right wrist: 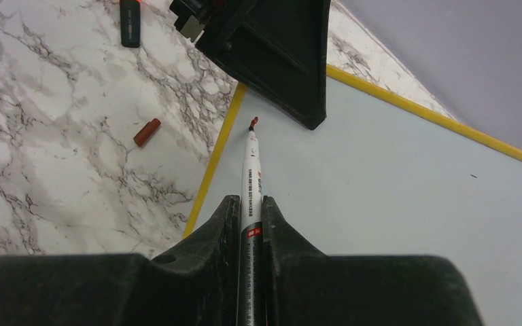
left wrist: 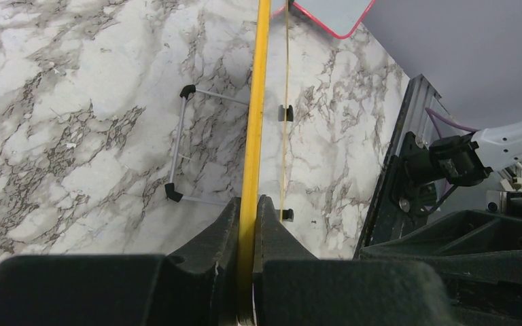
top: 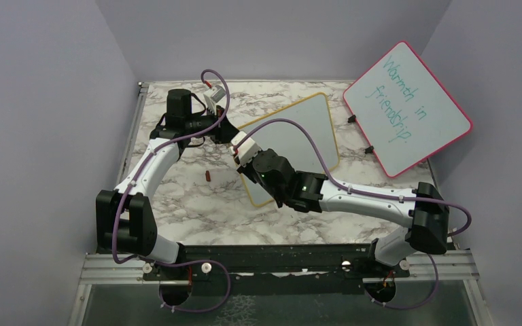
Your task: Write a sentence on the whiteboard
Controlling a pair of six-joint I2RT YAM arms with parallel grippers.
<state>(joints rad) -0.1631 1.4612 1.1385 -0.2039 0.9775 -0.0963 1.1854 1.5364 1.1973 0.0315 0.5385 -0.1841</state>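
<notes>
We see the whiteboard (top: 299, 132), yellow-framed, near the middle of the marble table (top: 177, 197), w/ its writing face blank in the top and right wrist views; no letters of the sentence show on it. In the right wrist view the white surface (right wrist: 394, 197) fills the right half, its yellow edge running diagonally from the fingers up toward the left arm's black gripper body. The left gripper (left wrist: 248, 224) is clamped on the board's yellow frame edge (left wrist: 255, 102); both fingers press on it from either side, and the frame runs straight up the left wrist view. From above, that gripper (top: 228, 132) sits at the board's left corner. The right gripper (right wrist: 250, 217) is closed around a marker (right wrist: 250, 176), white barrel w/ red tip pointing at the board, tip over the surface just inside the yellow edge; we can't tell if it's touching. From above the right gripper (top: 245, 155) hovers over the board's left part, approx. beside the left gripper. A small red cap (right wrist: 147, 132) lies on the marble left of the board, apart from it; top view shows it too (top: 209, 176). A dark pen-like object (right wrist: 130, 22) lies farther back on the table. A wire stand w/ black feet (left wrist: 180, 146) rests on the marble left of the frame. A second board, pink-red frame (top: 408, 109), leans at the back right corner w/ teal handwriting reading "Warmth in friendship."
</notes>
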